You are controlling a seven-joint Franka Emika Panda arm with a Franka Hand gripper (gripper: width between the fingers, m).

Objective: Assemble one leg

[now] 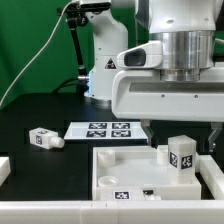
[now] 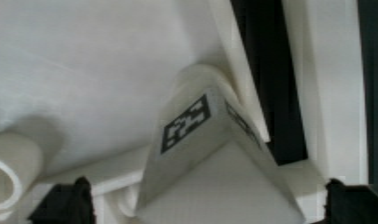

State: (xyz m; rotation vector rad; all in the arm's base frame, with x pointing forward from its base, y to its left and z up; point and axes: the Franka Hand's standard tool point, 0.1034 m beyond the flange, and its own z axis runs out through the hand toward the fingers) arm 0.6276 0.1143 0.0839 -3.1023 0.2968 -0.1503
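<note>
Leg [image 1: 181, 155] stands upright inside the white panel [image 1: 115, 170], near that panel's near corner on the exterior view's right, a tag facing the camera. A second leg [image 1: 44, 139] lies on its side on the black bench [image 1: 30, 115], well apart from the first, toward the exterior view's left, with bare bench all around it. The marker board [image 1: 105, 129] lies flat between the lying leg and the panel's far rim, just behind that rim. A white block [image 1: 3, 170] is cut off at the left edge of the exterior view.

The arm's wide white wrist body hangs above the upright leg; the fingers can be made out below the body, one on each side of the leg. In the wrist view the gripper [image 2: 212, 197] shows two dark fingertips [image 2: 67, 199] set wide apart, with a tagged white leg [image 2: 204, 140] between them. The pads do not touch it. A round white shape [image 2: 12, 170] beside it is blurred.
</note>
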